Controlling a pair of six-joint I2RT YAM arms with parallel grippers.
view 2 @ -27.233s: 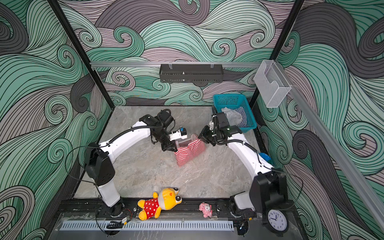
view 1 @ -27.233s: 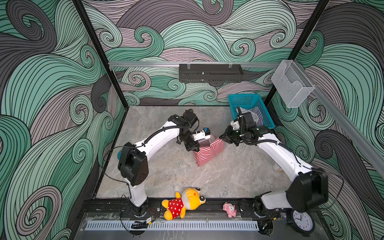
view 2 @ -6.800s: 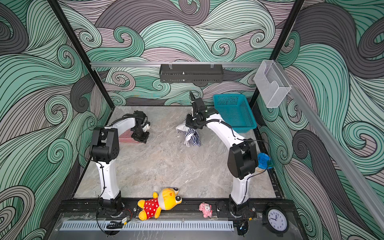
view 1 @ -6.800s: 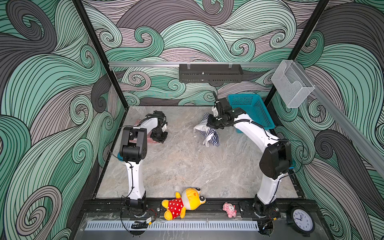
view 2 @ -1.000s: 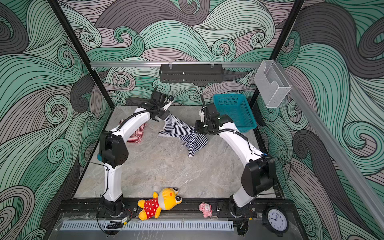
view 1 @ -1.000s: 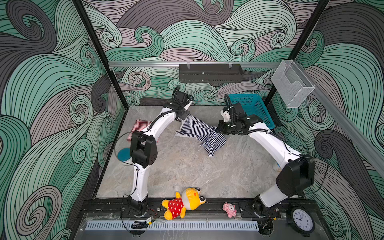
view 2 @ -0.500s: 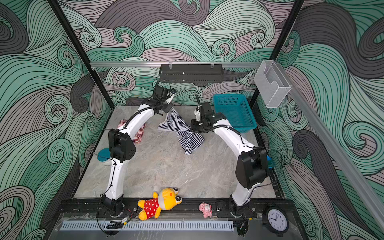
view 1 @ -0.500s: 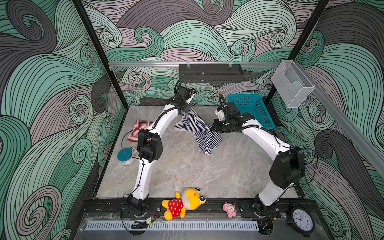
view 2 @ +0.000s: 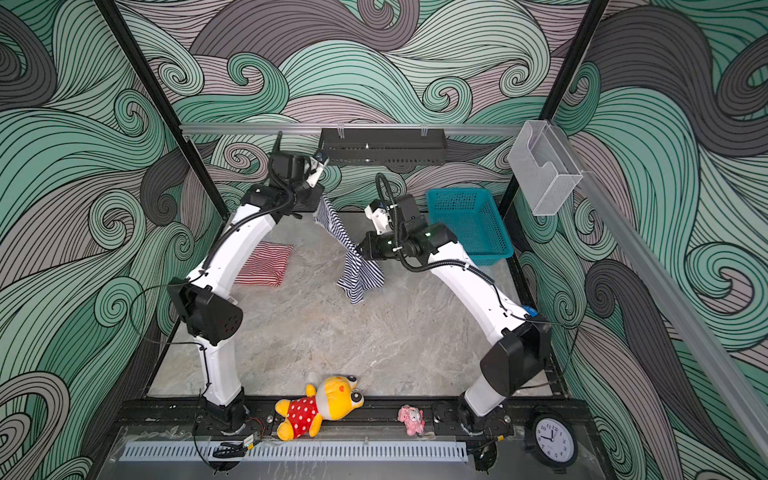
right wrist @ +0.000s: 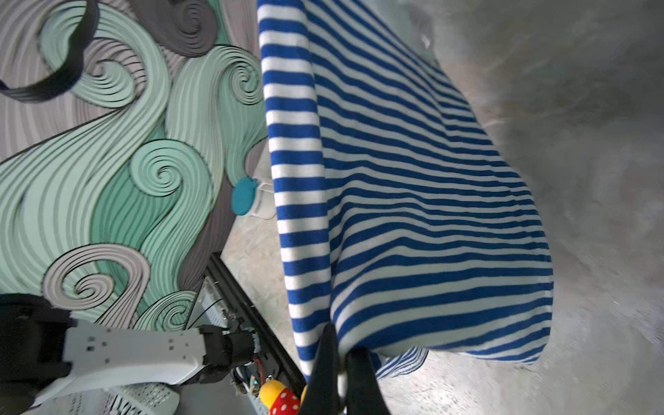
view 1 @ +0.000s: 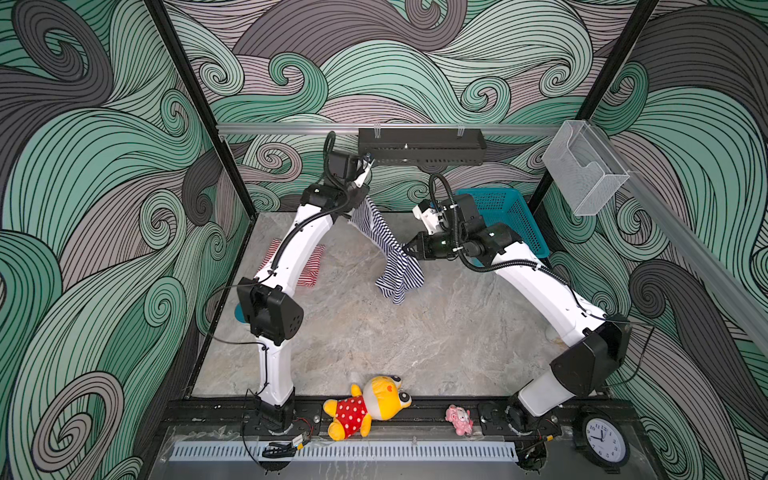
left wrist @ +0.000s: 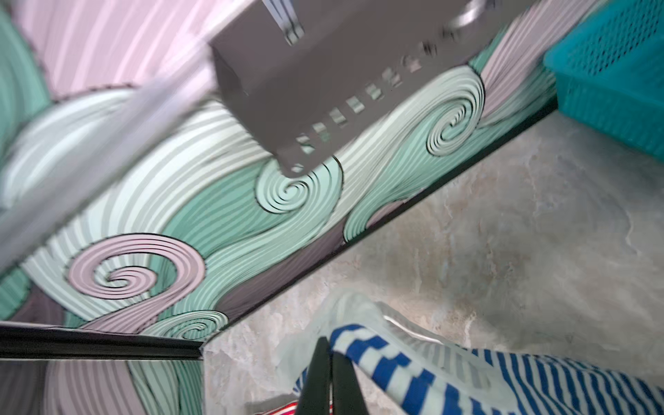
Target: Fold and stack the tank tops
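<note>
Navy-striped tank top (view 1: pixel 392 266) held up over the counter (view 1: pixel 374 332).
My left pincer (left wrist: pixel 328 346) and right pincer (right wrist: pixel 337 337) are each clamped on an edge of it; the red-striped tank top (view 2: pixel 264 259) lies, apparently folded, near the left wall.

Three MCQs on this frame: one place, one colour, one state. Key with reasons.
1. The red-and-white tank top lies: A) in a drawer B) flat on the table C) over an arm.
2. The lifted tank top's stripes are: A) navy-and-white B) green-and-white C) black-and-yellow.
3. The left gripper and right gripper are: A) both open B) one open C) both shut on the lifted tank top.
B, seen lying there in both top views; A, blue and white bands fill the right wrist view; C, each pinches fabric.
</note>
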